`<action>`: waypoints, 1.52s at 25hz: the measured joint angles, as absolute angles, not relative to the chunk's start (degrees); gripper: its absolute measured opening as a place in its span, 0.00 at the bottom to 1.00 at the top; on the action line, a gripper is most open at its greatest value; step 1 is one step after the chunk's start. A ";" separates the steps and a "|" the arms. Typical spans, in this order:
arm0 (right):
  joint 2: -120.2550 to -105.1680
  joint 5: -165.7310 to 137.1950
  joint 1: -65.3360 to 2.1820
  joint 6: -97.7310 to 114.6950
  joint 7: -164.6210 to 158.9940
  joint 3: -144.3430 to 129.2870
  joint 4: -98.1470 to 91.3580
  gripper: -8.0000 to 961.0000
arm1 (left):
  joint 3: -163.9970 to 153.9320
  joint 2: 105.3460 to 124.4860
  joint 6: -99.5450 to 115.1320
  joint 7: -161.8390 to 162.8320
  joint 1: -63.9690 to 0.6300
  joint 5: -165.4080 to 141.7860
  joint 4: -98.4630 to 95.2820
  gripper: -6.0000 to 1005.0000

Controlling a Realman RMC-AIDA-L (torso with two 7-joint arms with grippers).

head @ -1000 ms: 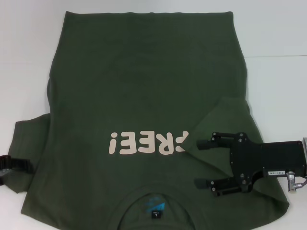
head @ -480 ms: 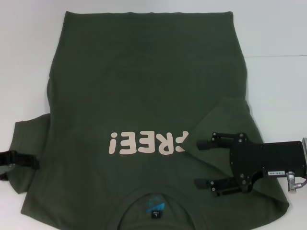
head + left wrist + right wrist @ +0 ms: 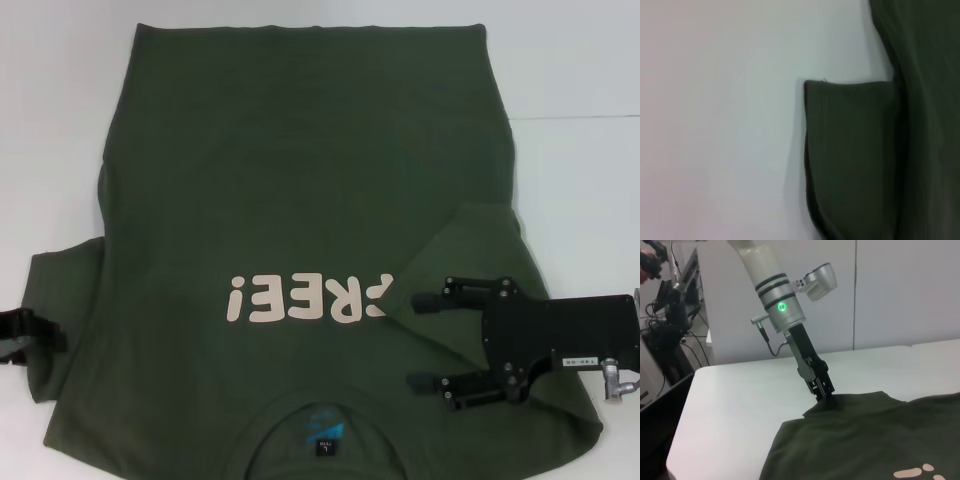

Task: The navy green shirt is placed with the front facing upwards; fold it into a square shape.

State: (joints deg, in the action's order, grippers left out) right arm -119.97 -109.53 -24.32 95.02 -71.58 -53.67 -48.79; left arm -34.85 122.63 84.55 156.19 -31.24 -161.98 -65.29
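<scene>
The navy green shirt [image 3: 300,200] lies flat on the white table, chest print up and collar [image 3: 322,430] nearest me. Its right sleeve [image 3: 480,250] is folded in over the body. Above that fold, by the shoulder, my right gripper [image 3: 414,341] hovers open with nothing between its fingers. My left gripper [image 3: 30,328] is at the outer edge of the left sleeve [image 3: 852,160], which lies partly under the shirt's body. In the right wrist view the left gripper [image 3: 826,394] comes down steeply, its tips closing on the sleeve's edge [image 3: 840,402].
White table [image 3: 580,60] surrounds the shirt, with a seam line [image 3: 575,118] at the right. In the right wrist view the table's far edge [image 3: 695,375] drops off beside dark equipment and cables [image 3: 665,320]; white wall panels stand behind.
My left gripper moved in a little toward the left sleeve, then shifted slightly back and farther from me. The right gripper and the shirt have barely moved.
</scene>
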 joint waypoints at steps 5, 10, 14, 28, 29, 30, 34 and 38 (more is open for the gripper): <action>-119.91 -108.82 -24.22 95.66 -71.88 -53.52 -48.94 0.94 | -36.36 122.61 84.53 156.00 -31.36 -162.09 -65.24 0.50; -119.89 -108.80 -24.24 95.84 -71.89 -53.76 -48.94 0.94 | -37.40 122.60 84.57 155.97 -31.52 -162.16 -65.22 0.35; -119.93 -108.80 -24.32 96.18 -71.92 -53.76 -48.83 0.94 | -38.46 122.60 84.75 155.81 -31.61 -162.80 -65.43 0.17; -120.02 -108.78 -24.61 95.56 -71.96 -53.74 -47.71 0.94 | -41.86 123.03 83.36 154.66 -30.53 -163.73 -68.97 0.02; -120.04 -108.59 -24.80 95.24 -71.88 -53.65 -47.08 0.94 | -42.02 123.03 82.88 154.65 -30.18 -163.75 -69.97 0.02; -120.07 -108.35 -25.00 94.86 -71.73 -53.59 -46.42 0.94 | -42.09 123.03 82.33 154.64 -29.81 -163.76 -71.01 0.02; -120.07 -107.26 -25.67 93.01 -71.36 -53.83 -44.48 0.94 | -41.85 122.61 80.25 154.09 -28.47 -163.77 -73.70 0.02; -120.15 -106.24 -26.32 92.74 -71.70 -53.88 -42.29 0.94 | -40.35 122.01 79.03 150.81 -27.73 -163.81 -74.84 0.02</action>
